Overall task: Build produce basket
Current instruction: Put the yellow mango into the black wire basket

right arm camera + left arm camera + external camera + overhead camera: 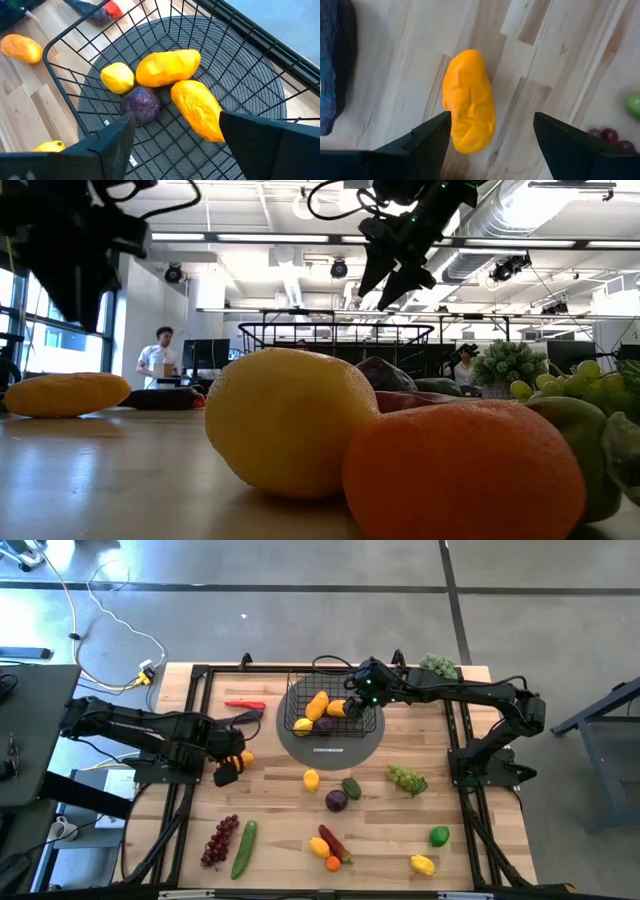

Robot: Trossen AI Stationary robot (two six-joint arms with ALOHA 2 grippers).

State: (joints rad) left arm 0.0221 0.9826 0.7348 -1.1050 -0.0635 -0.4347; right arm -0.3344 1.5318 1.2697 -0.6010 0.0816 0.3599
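The black wire basket [325, 710] stands on a round grey mat. In the right wrist view it holds two orange mangoes [167, 66], a yellow lemon [117, 77] and a purple plum [142, 104]. My right gripper [175, 117] hangs open above the basket's right part [352, 705] and holds nothing. My left gripper [492, 117] is open above another orange mango [469, 100] that lies on the wood near the table's left side [246, 756]. One finger stands beside the mango's end, the other well clear of it.
On the wood lie a red chili [245, 704], a lemon [311, 778], a plum [337, 800], green grapes [407, 778], a lime [439, 836], purple grapes [220, 840] and a cucumber [244, 847]. A potted plant [438, 665] stands at the far right corner.
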